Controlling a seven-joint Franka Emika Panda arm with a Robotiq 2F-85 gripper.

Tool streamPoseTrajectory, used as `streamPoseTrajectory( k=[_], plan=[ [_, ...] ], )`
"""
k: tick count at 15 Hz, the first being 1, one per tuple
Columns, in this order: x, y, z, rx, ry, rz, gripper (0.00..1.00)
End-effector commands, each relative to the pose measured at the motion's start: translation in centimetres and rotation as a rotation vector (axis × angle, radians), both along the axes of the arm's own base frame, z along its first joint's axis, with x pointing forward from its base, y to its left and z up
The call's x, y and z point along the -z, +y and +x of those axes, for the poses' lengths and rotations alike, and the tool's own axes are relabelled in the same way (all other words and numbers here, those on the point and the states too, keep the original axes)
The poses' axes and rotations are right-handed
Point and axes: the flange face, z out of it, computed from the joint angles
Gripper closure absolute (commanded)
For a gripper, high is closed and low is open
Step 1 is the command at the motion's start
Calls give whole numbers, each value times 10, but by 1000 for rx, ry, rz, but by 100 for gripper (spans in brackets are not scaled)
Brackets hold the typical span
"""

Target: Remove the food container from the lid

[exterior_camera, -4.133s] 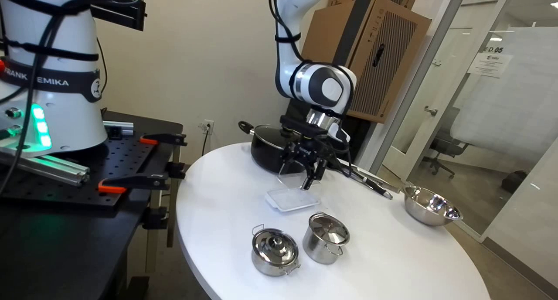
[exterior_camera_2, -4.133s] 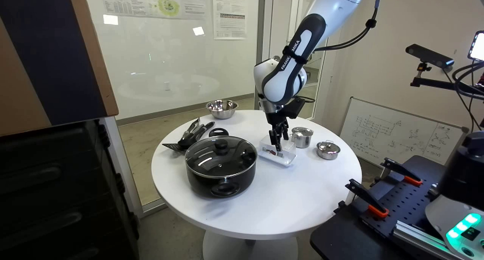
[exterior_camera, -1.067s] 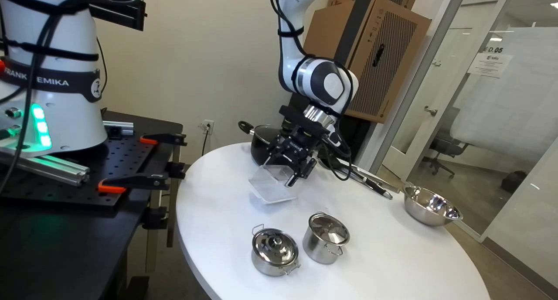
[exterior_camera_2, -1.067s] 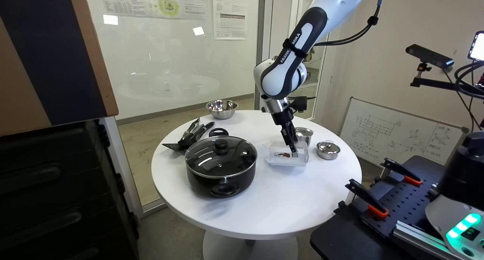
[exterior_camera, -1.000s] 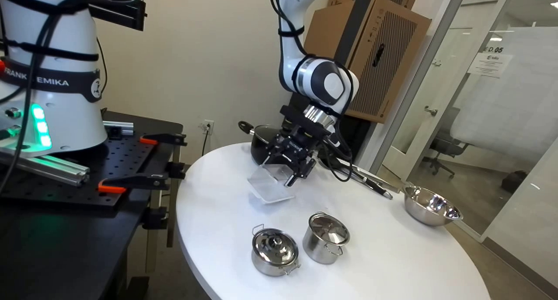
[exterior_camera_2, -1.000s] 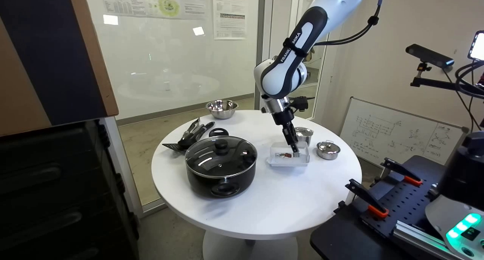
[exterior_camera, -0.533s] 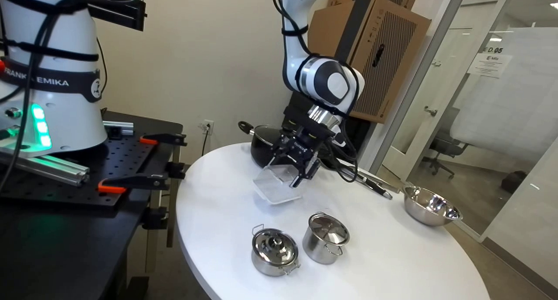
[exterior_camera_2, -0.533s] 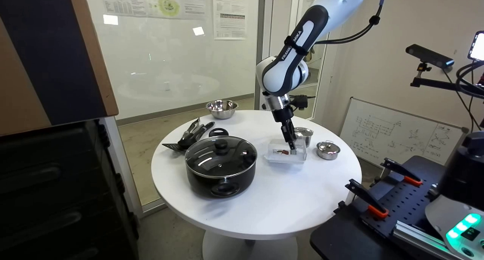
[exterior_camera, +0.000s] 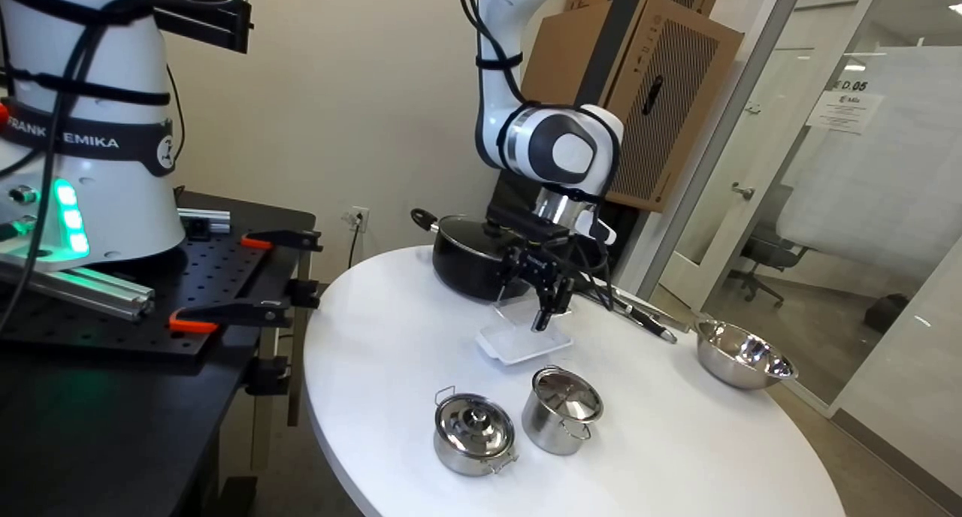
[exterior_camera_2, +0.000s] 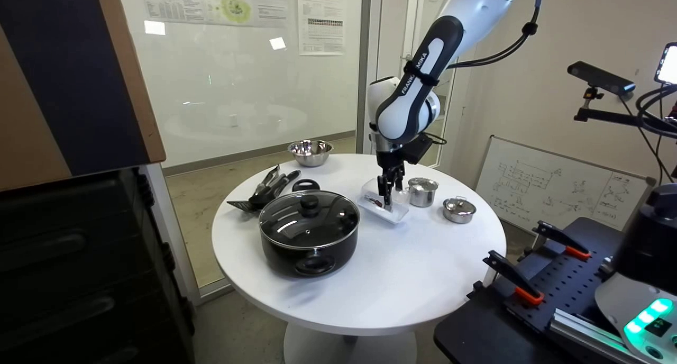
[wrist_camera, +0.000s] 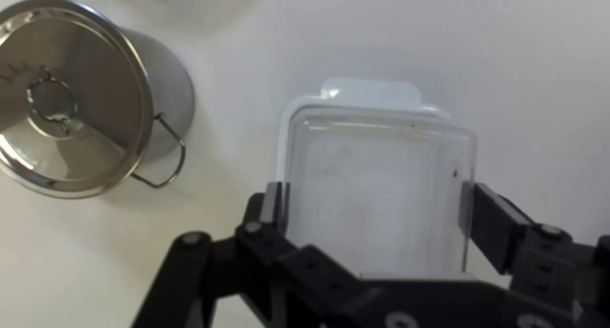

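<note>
With the claw point(wrist_camera: 376, 201) we are gripping the clear food container point(wrist_camera: 374, 170) by opposite sides. We are seeing the whitish lid point(wrist_camera: 371, 92) peeking out beneath it along two edges, and a steel pot point(exterior_camera: 558, 415) standing nearby on the table point(exterior_camera: 654, 434).

The claw point(wrist_camera: 376, 199) clasps the food container point(wrist_camera: 371, 161) over the lid point(wrist_camera: 371, 92).

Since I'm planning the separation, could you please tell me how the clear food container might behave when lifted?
The food container is probably light, as its see-through walls look thin. It seems fairly stiff, showing no obvious buckling within the end effector. Its smooth, shiny plastic may slip somewhat.
</note>
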Motion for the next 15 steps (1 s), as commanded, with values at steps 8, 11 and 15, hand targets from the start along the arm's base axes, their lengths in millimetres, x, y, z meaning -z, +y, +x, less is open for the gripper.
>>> streamPoseTrajectory(
  k=[8,11,15],
  plan=[
    [2,18,-18,244,-234,-88,34],
    [5,26,-26,239,-201,-78,34],
    [2,33,-29,250,-192,-41,34]
  ],
)
